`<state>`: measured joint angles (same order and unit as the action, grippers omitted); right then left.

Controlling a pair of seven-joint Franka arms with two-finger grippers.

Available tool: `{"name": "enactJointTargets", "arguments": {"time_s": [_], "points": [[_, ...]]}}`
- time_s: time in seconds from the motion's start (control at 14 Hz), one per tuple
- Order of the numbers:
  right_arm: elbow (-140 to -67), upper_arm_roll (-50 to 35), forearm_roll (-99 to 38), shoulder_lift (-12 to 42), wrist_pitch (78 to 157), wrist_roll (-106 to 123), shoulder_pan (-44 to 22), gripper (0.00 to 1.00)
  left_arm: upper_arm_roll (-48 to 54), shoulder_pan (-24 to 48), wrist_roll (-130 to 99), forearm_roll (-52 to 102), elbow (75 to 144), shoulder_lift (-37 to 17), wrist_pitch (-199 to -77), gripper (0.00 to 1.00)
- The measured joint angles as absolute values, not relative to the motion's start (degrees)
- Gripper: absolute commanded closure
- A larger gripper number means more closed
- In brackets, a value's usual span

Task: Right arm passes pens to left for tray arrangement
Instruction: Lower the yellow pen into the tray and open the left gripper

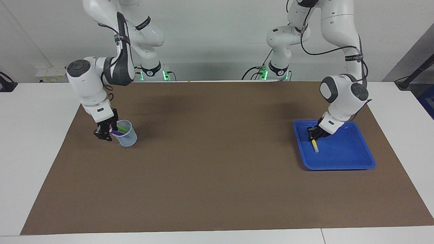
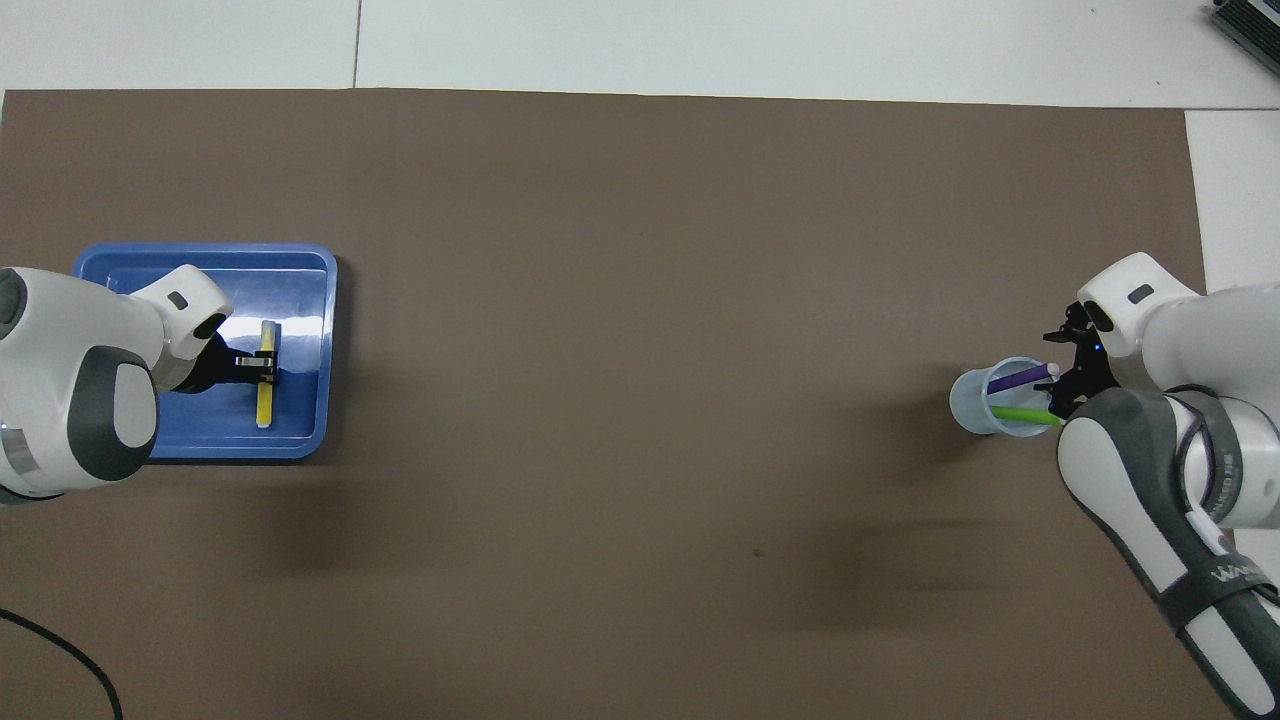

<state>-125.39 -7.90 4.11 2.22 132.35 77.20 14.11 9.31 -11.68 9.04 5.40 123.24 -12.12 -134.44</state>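
The blue tray point(image 1: 342, 154) point(image 2: 300, 290) lies at the left arm's end of the table. My left gripper point(image 1: 313, 136) point(image 2: 263, 367) is low inside it, shut on the middle of the yellow pen point(image 1: 315, 146) point(image 2: 265, 400), whose lower end touches the tray floor. At the right arm's end, the purple pen point(image 1: 117, 131) point(image 2: 1018, 379) and green pen point(image 1: 122, 128) point(image 2: 1022, 413) lean in a translucent cup point(image 1: 128, 139) point(image 2: 972, 405). My right gripper point(image 1: 105, 133) point(image 2: 1058, 372) is open at the cup's rim, its fingers either side of the purple pen's pale upper end.
A brown mat point(image 1: 217, 162) covers the table between cup and tray. White tabletop point(image 1: 30, 142) borders the mat at both ends.
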Motion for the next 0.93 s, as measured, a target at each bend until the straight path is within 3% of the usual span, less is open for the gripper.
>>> {"name": "enactJointTargets", "arguments": {"time_s": [0.07,0.22,0.43,0.72,0.93], "points": [[-125.37,-7.90,4.11,2.23,131.18,73.50,14.12,0.44,9.31,-11.68,9.04,5.40,123.24,-12.12,-134.44,0.50],[-125.01,-7.89,4.11,2.23,128.91,68.53,14.16,0.56,9.28,-11.71,9.03,5.40,123.24,-12.13,-134.36,0.51],[-124.49,-7.89,4.11,2.22,127.99,65.81,14.49,0.61,9.16,-11.76,9.03,5.41,122.52,-12.13,-132.46,0.51],[-124.49,-7.88,4.11,2.22,127.92,65.47,14.71,0.82,9.17,-11.76,9.03,5.41,118.22,-11.90,-125.98,0.49],[-124.26,-7.94,4.10,2.10,126.95,64.85,14.75,0.82,9.18,-11.76,8.91,5.41,115.74,-10.78,-121.64,0.50]]}}
